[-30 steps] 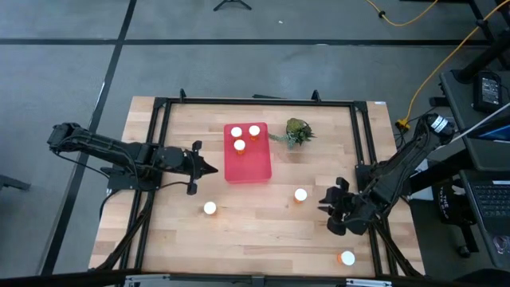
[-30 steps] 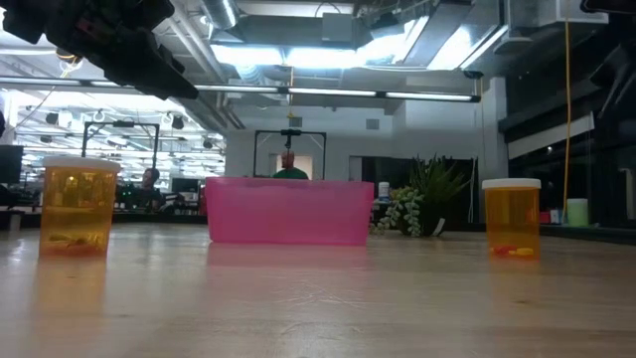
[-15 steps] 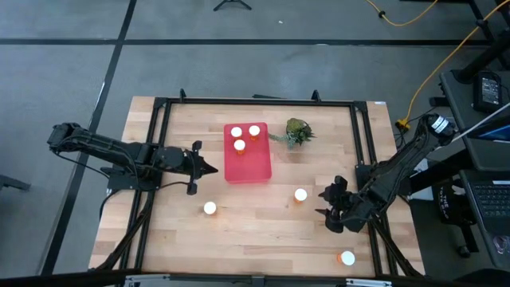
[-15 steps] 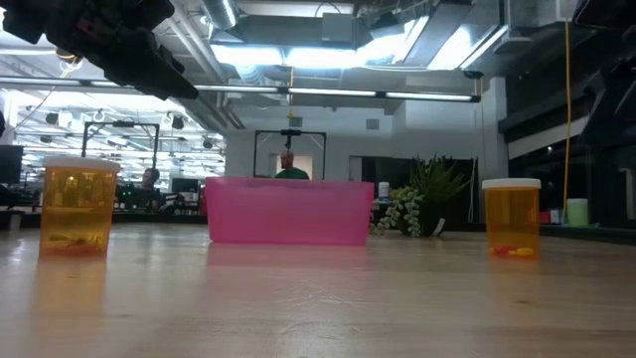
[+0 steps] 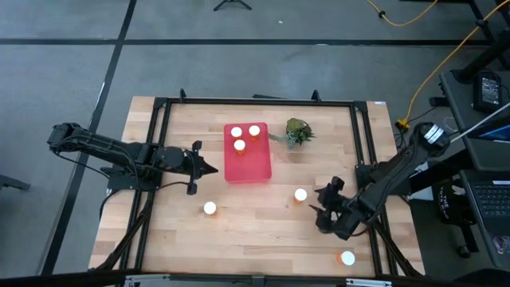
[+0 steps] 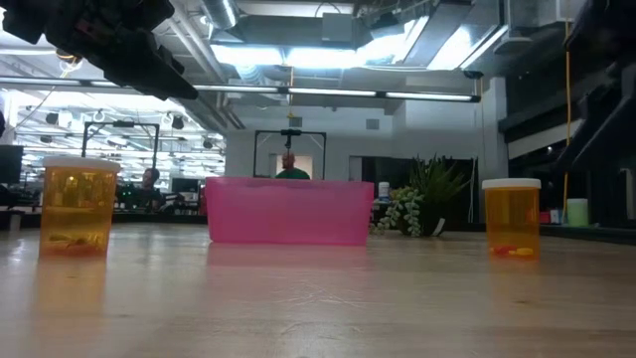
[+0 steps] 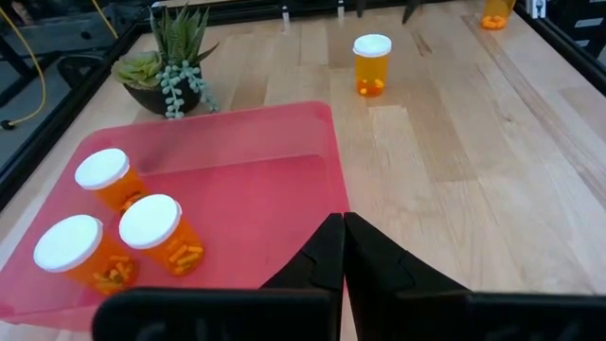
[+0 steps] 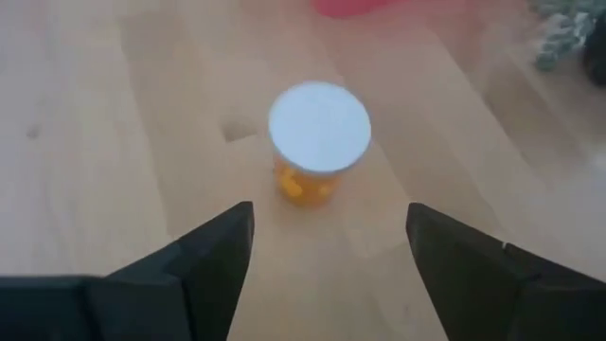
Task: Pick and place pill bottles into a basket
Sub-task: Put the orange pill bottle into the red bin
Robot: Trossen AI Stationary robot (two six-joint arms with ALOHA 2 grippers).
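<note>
Orange round-capped pill bottle upright on grainy wood, seemingly just beyond the splayed, empty right gripper.

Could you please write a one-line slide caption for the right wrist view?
Right hand, open, lines up on an upright pill bottle standing on the wooden table.

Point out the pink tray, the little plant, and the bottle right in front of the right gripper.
pink tray (image 5: 253,166), high view, bare floor.
plant (image 5: 297,131), high view, leaves.
pill bottle (image 8: 319,127), right wrist view, white cap.
</note>
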